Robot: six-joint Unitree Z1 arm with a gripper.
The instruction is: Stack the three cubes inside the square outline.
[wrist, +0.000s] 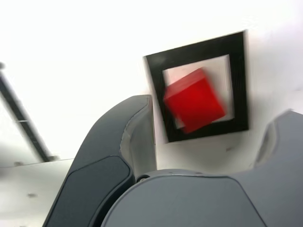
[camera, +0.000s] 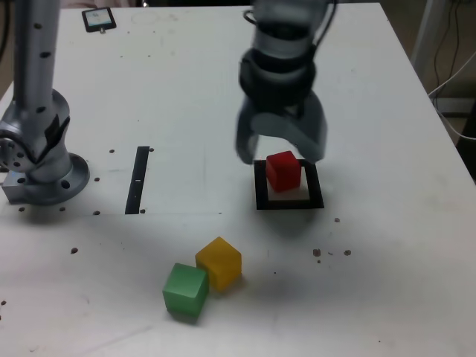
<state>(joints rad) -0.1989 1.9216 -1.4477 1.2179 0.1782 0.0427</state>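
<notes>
The red cube point(camera: 283, 170) point(wrist: 194, 100) rests inside the square outline point(camera: 260, 202) point(wrist: 239, 85), turned at an angle to the frame and towards its far side. My gripper point(camera: 281, 155) point(wrist: 215, 111) hangs just above and behind it, jaws spread wide on either side and not touching it. The yellow cube point(camera: 219, 262) and green cube point(camera: 184, 290) sit touching each other nearer the front, towards the exterior view's left of the outline. The wrist view is slightly blurred.
A narrow black strip point(camera: 138, 179) lies on the white table at the exterior view's left of the outline. The arm's base point(camera: 41, 149) stands at the far left. A small dark device point(camera: 98, 18) lies at the back edge.
</notes>
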